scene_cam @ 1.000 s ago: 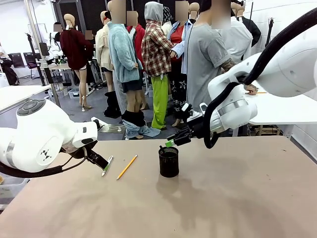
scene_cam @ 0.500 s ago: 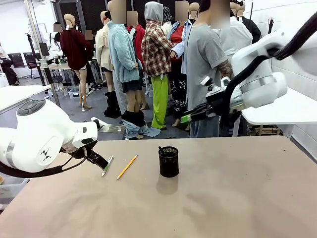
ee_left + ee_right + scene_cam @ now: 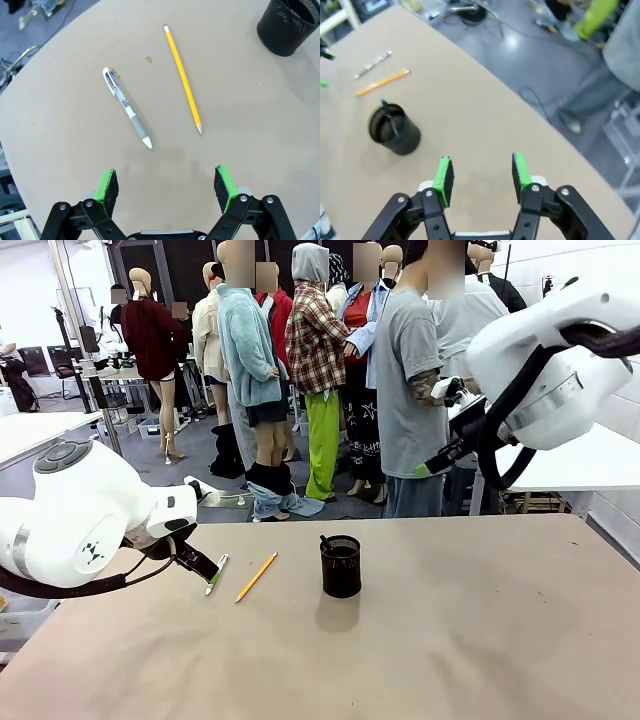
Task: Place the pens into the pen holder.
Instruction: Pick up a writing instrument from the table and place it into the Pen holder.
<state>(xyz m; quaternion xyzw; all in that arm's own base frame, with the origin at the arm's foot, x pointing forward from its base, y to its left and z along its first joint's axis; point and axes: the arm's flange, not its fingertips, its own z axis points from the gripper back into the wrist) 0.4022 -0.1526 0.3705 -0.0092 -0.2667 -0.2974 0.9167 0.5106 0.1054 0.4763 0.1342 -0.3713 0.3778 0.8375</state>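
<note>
Counted one of three done — dark pen [image 3: 389, 120] standing in the pen holder [image 3: 341, 566], silver-white pen [image 3: 127, 107] and pencil [image 3: 183, 79] lying flat on the table [image 3: 450, 640], side by side, off to the holder's left. Noted left gripper [image 3: 167, 185] low, just short of those two, spread wide, empty. Noted right gripper [image 3: 482, 175] raised high toward the far right — parted, holding nothing.

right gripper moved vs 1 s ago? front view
Yes. The right gripper has risen and swung toward picture right, from just above the pen holder to high up and well clear of it, with its jaws open and empty.
</note>
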